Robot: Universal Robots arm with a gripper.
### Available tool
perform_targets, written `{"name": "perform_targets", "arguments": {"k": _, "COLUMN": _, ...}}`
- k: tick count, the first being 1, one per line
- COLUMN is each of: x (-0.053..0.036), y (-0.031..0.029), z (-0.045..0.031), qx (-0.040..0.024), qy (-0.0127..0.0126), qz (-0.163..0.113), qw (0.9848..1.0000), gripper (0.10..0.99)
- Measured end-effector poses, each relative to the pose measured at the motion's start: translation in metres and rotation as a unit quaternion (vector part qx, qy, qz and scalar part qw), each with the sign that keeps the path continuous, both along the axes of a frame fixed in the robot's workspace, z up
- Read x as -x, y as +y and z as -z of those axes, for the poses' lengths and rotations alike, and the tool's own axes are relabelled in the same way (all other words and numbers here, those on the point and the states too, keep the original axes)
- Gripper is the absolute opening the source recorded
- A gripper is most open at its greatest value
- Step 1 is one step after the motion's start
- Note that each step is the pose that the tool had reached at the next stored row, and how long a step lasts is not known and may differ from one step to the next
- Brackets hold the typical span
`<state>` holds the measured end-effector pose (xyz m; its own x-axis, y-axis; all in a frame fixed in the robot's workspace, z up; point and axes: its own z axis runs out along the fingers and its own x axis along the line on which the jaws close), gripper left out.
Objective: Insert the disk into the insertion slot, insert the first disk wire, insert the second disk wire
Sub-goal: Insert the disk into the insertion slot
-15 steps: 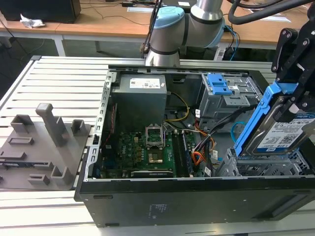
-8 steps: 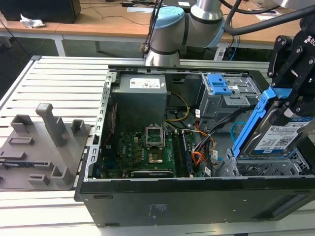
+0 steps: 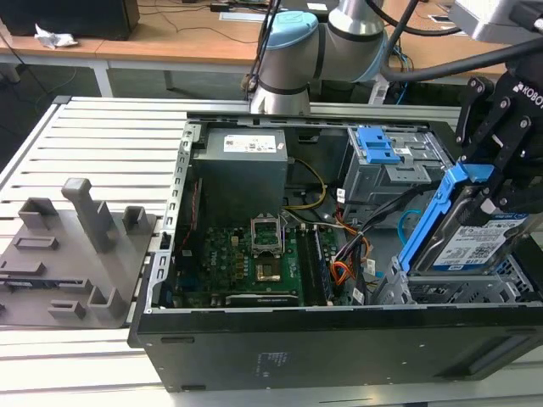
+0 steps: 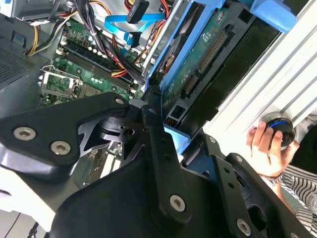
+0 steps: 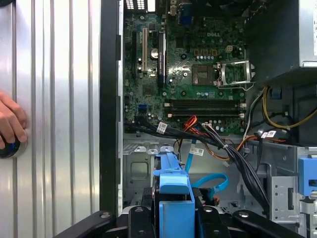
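Our end effector [image 3: 490,197] grips the disk [image 3: 475,244], tilted just over the insertion slot [image 3: 441,290]. Below it we see a ribbed grey table [image 3: 93,140]. Wooden desks [image 3: 170,38] stand behind.

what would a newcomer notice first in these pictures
The disk in its blue frame hangs tilted in the gripper over the insertion slot at the exterior view's right. Then the green motherboard in the open case, and in the first wrist view a person's hand on a round knob.

place: robotics lab | cues: slotted aluminium bench [image 3: 102,127], open PC case [image 3: 339,348], wooden desks [image 3: 170,38] behind
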<state>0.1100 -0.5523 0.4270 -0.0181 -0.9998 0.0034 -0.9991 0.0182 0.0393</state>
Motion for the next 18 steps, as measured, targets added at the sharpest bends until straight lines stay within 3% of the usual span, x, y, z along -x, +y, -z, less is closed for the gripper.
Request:
{"name": "perform_targets", "arguments": {"k": 8, "x": 0.0000, "y": 0.0000, "z": 0.0202, "qx": 0.0000, "qy": 0.0000, "qz": 0.000, "qw": 1.0000, "gripper": 0.365}}
{"name": "perform_targets", "arguments": {"k": 13, "x": 0.0001, "y": -0.0001, "z": 0.0212, "qx": 0.0003, "qy": 0.0001, "qz": 0.000, "qw": 1.0000, "gripper": 0.365}}
{"name": "perform_targets", "arguments": {"k": 14, "x": 0.0001, "y": 0.0000, "z": 0.0214, "qx": 0.0000, "qy": 0.0000, "qz": 0.000, "qw": 1.0000, "gripper": 0.373}}
{"name": "perform_targets", "arguments": {"k": 15, "x": 0.0000, "y": 0.0000, "z": 0.0215, "qx": -0.0001, "qy": 0.0000, "qz": 0.000, "qw": 1.0000, "gripper": 0.435}}
{"name": "perform_targets", "arguments": {"k": 18, "x": 0.0000, "y": 0.0000, "z": 0.0216, "qx": 0.0000, "qy": 0.0000, "qz": 0.000, "qw": 1.0000, "gripper": 0.435}}
